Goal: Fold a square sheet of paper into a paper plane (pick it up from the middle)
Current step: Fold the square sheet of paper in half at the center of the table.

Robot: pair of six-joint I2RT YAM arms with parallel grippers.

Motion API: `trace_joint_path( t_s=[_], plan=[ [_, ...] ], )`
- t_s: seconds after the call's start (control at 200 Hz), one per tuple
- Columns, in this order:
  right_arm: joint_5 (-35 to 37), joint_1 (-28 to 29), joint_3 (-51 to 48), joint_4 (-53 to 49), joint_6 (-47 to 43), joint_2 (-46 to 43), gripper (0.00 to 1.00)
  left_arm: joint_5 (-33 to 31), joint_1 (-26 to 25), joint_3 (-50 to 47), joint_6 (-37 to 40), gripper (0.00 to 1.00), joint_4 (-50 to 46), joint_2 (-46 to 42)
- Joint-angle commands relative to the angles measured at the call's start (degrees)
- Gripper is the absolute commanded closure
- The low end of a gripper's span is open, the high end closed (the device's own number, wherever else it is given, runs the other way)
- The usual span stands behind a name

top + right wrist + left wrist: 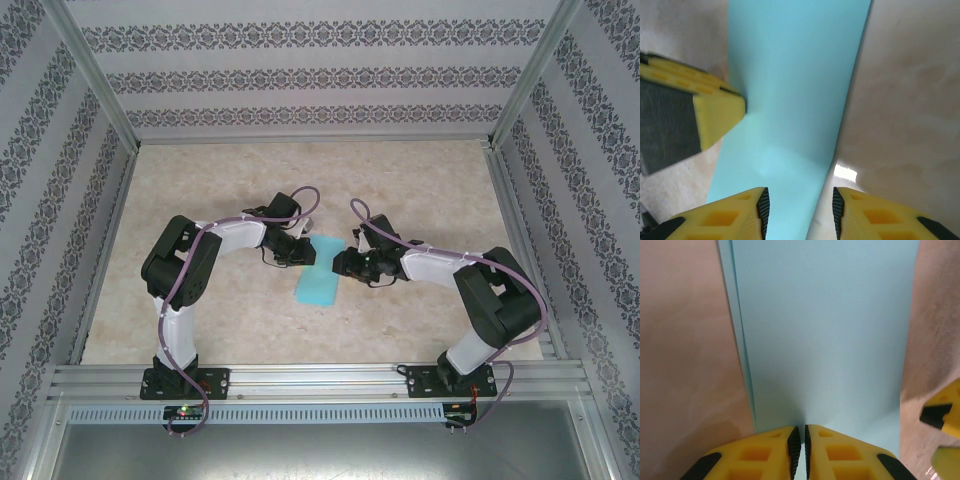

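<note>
The square sheet of paper (320,272) is light turquoise and lies folded into a long rectangle on the table's middle. Its two layers show along the left edge of the paper (825,330) in the left wrist view. My left gripper (801,429) is shut on the paper's left side, with a thin sliver of paper between its pads. It sits at the sheet's upper left, left gripper (305,250). My right gripper (800,197) stands open over the right edge of the paper (795,75), one finger above the sheet and one above bare table. It comes from the right, right gripper (340,262).
The beige marbled tabletop (420,190) is bounded by aluminium rails and patterned walls (300,80). The two grippers face each other closely: the right one's fingers (945,412) show in the left wrist view, the left one's fingers (715,107) in the right wrist view.
</note>
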Motion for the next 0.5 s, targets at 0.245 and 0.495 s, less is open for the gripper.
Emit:
trace_joint_path(
  t_s=[0.245,0.495],
  plan=[
    [-1.74,3.35,-3.14,4.5,7.67,-0.81,0.58,-10.71,0.56,-5.62,1.83,0.8,-7.63,6.62],
    [-3.37,4.33,-2.57,8.1,9.95,1.16,0.57,-10.66,0.55,-6.23,1.77,0.8,-7.18,6.31]
  ],
)
